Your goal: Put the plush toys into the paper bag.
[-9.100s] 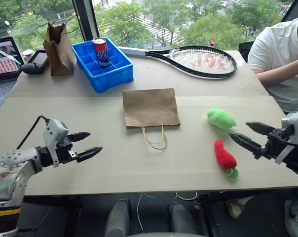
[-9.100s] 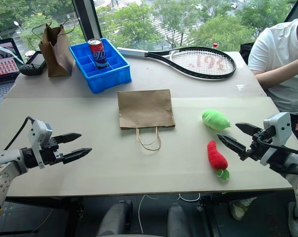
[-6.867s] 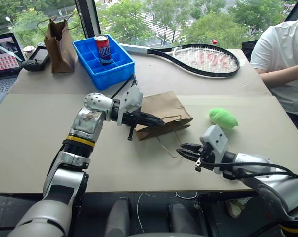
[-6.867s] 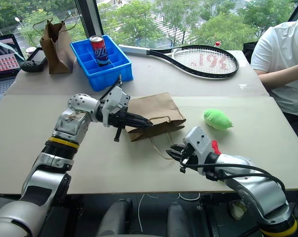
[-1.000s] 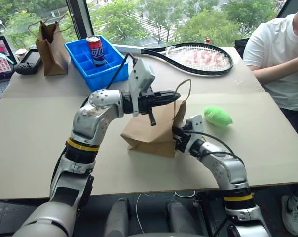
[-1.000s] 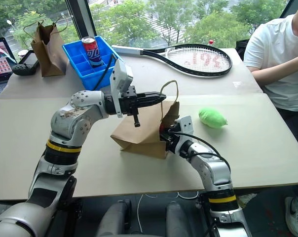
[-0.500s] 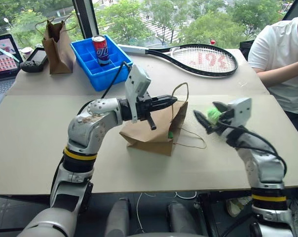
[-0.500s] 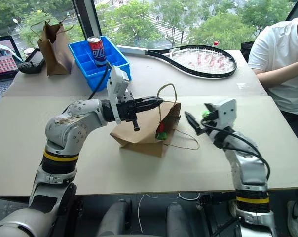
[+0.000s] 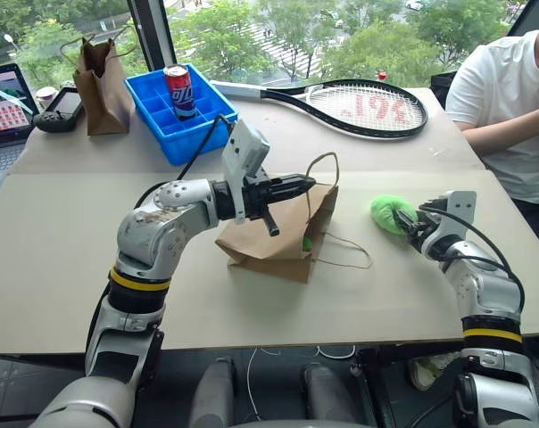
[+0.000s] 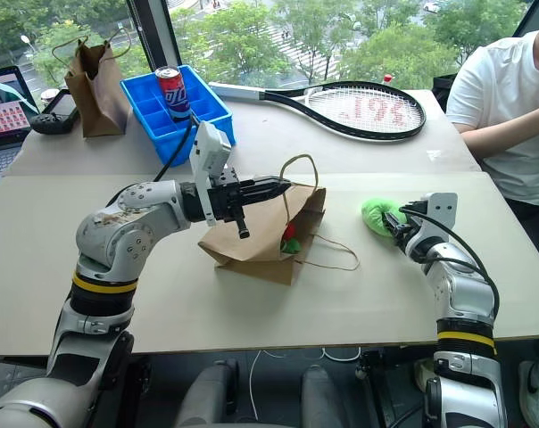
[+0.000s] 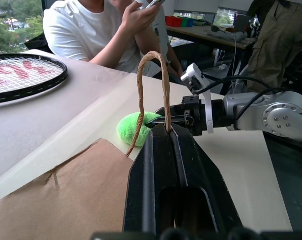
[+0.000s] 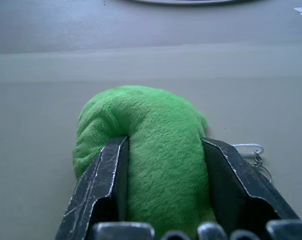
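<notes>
My left gripper (image 9: 310, 182) is shut on one twine handle (image 11: 152, 75) of the paper bag (image 9: 268, 237) and holds it up, so the bag's mouth gapes to the right. The red plush toy (image 10: 290, 233) lies in that mouth, its green tip (image 9: 307, 242) peeking out. To the right, the green plush toy (image 9: 387, 212) rests on the table. My right gripper (image 12: 163, 142) has its fingers (image 12: 102, 175) pressed against both sides of the toy.
The bag's other handle (image 9: 348, 255) lies loose on the table. At the back are a blue bin (image 9: 203, 125) with a can (image 9: 177, 87), a tennis racket (image 9: 363, 107), a darker paper bag (image 9: 100, 80) and a laptop (image 9: 2, 111). A person (image 9: 510, 98) sits at the right.
My right gripper left the bag's mouth, where the red toy stays, swung right to the green toy and closed on it. The left gripper keeps the handle raised.
</notes>
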`<action>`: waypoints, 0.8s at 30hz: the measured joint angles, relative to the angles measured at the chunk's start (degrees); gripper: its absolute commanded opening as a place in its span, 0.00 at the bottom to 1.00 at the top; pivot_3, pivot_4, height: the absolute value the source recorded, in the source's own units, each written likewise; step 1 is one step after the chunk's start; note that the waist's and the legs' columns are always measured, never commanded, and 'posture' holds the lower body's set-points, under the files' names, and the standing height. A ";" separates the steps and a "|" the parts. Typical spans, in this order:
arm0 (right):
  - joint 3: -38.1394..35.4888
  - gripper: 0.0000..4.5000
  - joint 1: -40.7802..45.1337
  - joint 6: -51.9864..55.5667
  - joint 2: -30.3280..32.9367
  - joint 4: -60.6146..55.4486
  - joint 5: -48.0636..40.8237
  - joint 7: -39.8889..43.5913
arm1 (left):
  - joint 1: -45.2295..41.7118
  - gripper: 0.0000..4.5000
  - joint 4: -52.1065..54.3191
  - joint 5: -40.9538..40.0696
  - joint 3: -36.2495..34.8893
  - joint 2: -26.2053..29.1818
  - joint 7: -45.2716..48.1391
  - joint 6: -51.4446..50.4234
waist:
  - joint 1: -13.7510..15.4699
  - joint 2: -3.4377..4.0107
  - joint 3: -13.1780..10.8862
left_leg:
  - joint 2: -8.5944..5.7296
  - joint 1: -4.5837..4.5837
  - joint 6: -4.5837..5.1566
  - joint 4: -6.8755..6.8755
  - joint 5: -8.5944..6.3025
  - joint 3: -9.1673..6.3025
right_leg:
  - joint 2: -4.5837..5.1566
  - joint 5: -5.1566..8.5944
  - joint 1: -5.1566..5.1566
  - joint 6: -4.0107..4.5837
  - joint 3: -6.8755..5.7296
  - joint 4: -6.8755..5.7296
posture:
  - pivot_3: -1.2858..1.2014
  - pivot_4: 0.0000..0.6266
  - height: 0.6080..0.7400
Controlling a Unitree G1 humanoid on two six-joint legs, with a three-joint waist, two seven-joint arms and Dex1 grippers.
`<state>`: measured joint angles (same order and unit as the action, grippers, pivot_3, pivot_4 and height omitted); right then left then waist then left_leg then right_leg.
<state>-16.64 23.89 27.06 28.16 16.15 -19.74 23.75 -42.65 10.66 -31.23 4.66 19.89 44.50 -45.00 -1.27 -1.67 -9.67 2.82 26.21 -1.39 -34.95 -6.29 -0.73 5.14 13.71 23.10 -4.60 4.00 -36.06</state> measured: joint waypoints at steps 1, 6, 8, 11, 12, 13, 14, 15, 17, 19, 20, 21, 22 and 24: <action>-0.10 0.20 -0.58 1.31 0.15 -1.20 -0.86 0.64 | -0.33 0.00 -0.19 -0.05 0.00 -0.01 0.03 0.01 | 0.05 0.00 0.00 | 0.00 0.00 0.00 0.00 0.00 0.00 | 0.00 0.00 0.00 0.00 0.00 0.00 | 0.52 0.24 1.00; 3.01 0.01 -4.88 4.69 4.83 -10.73 -2.69 8.12 | -1.98 0.00 -0.47 -0.49 -0.18 -0.07 0.07 0.01 | 0.06 0.04 -0.02 | -0.01 0.01 0.00 0.02 0.00 0.00 | 0.00 0.02 0.06 -0.02 0.01 -0.02 | 0.52 0.24 1.00; 4.82 0.01 -5.48 4.70 7.67 -15.17 -2.86 11.75 | -2.35 0.00 -0.60 -0.61 -0.33 -0.25 0.05 0.01 | -0.16 0.09 -0.03 | -0.01 0.00 0.00 0.02 0.00 0.00 | -0.01 0.04 0.05 -0.07 0.02 -0.01 | 0.52 0.24 1.00; 7.47 0.01 -5.35 6.18 13.06 -22.74 -3.08 16.33 | -2.41 0.00 -0.93 -0.93 -0.36 -0.47 0.07 0.00 | -0.14 0.14 -0.05 | -0.01 0.00 0.00 0.05 0.00 0.00 | 0.00 0.08 0.06 -0.12 0.01 -0.01 | 0.52 0.24 1.00; 8.93 0.01 -4.49 7.86 14.15 -25.77 -3.34 17.45 | -2.40 0.00 -1.19 -1.00 -0.45 -0.46 0.08 0.00 | -0.21 0.13 -0.05 | 0.01 -0.01 0.00 0.02 0.00 0.00 | -0.02 0.08 0.06 -0.12 0.01 -0.01 | 0.52 0.24 1.00; 10.99 0.01 -3.09 9.63 14.49 -28.59 -3.73 18.16 | -2.44 0.00 -1.46 -1.05 -0.47 -0.56 0.09 0.00 | -0.44 0.13 -0.05 | 0.01 -0.01 0.00 0.04 0.00 -0.01 | -0.02 0.08 0.06 -0.13 0.01 -0.01 | 0.52 0.24 1.00; 12.64 0.01 -2.21 10.58 14.41 -30.45 -4.04 18.61 | -2.49 0.00 -1.52 -1.08 -0.41 -0.75 0.09 0.00 | -0.52 0.13 -0.05 | 0.01 -0.01 0.00 0.03 0.00 -0.02 | -0.02 0.09 0.07 -0.13 0.01 -0.02 | 0.52 0.24 1.00; 14.84 0.01 -1.30 11.67 13.92 -32.64 -4.27 19.09 | -2.56 0.00 -1.51 -1.32 -0.31 -1.14 0.13 0.00 | -0.44 0.13 -0.05 | 0.01 -0.01 0.00 0.03 0.00 -0.03 | -0.02 0.09 0.06 -0.12 0.00 -0.02 | 0.52 0.24 1.00; 19.71 0.01 0.70 12.22 12.27 -33.73 -3.04 19.22 | -2.64 0.00 -1.56 -1.59 -0.36 -1.41 -0.11 0.00 | -0.35 0.13 -0.05 | 0.00 0.01 -0.01 0.01 0.00 -0.02 | -0.01 0.09 0.06 -0.11 0.00 0.01 | 0.52 0.24 1.00; 25.10 0.01 2.55 11.92 9.49 -33.44 -0.68 19.00 | -2.72 0.00 -2.00 -1.62 -0.40 -2.21 -1.24 -0.12 | -0.17 0.13 -0.05 | -0.01 0.04 -0.01 0.00 0.00 -0.02 | 0.01 0.08 0.07 -0.11 0.00 0.02 | 0.52 0.24 1.00; 26.68 0.01 3.26 11.51 8.43 -33.09 0.11 18.91 | -2.72 0.00 -2.28 -1.54 -0.31 -2.35 -1.61 -0.16 | -0.03 0.13 -0.05 | -0.02 0.04 -0.01 0.00 0.00 -0.02 | 0.01 0.07 0.08 -0.10 0.00 0.01 | 0.52 0.24 1.00; 28.17 0.01 4.23 10.76 7.08 -32.43 1.13 18.82 | -2.71 0.00 -2.59 -1.32 -0.18 -2.37 -2.11 -0.21 | 0.04 0.13 -0.05 | -0.02 0.04 -0.01 -0.01 0.00 -0.02 | 0.01 0.06 0.08 -0.09 0.00 0.01 | 0.52 0.24 1.00; 29.83 0.01 5.52 9.21 5.35 -31.29 2.69 18.59 | -2.70 0.00 -2.71 -1.12 -0.16 -2.67 -2.86 -0.35 | 0.14 0.13 -0.05 | -0.02 0.06 -0.01 0.00 0.00 -0.02 | 0.01 0.06 0.10 -0.09 0.00 0.01 | 0.52 0.24 1.00; 32.43 0.01 6.97 5.72 2.22 -28.94 5.12 18.38 | -2.70 0.00 -2.61 -1.16 -0.10 -3.81 -3.69 -0.53 | 0.40 0.13 -0.05 | -0.02 0.06 -0.01 0.00 0.00 -0.02 | 0.00 0.05 0.08 -0.08 -0.01 0.01 | 0.52 0.24 1.00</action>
<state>15.79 30.86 32.78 30.38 -12.79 -14.62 42.12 -45.36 8.05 -32.38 4.55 16.09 40.81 -45.53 -0.88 -1.54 -9.73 2.80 26.27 -1.40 -34.95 -6.29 -0.75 5.14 13.75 23.18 -4.68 4.00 -36.04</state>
